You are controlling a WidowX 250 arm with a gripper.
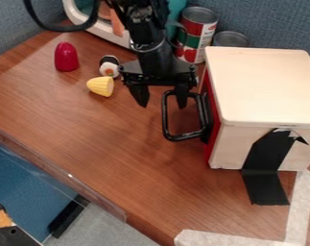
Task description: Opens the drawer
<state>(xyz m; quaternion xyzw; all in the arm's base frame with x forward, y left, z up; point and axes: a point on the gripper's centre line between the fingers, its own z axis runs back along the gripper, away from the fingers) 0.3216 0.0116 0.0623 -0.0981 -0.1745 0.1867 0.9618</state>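
From my camera view, I have the arm (144, 33) coming in from the top edge, with the gripper (161, 100) pointing down over the surface (131, 153), beside the pale box (266, 86). I can see the fingers spread well apart. One hangs within the outline of the black handle (165, 117); the other is outside the loop, on the side away from the box. I can't tell whether the finger at the handle touches it.

The drawer (213, 137) is at the side of the box facing the gripper, its red front lying along that side, with the handle standing out from it. I have black tape (266, 185) running down the box and onto the surface, near a corner of pale tape (298, 209).

To the left of the gripper in my view are a yellow ribbed piece (101, 87), a small white-and-black piece (109, 67) just beside it, and an upright red rounded piece (66, 57) farther off. Behind the box I see two cans, one labelled (198, 29) and one grey (231, 39).
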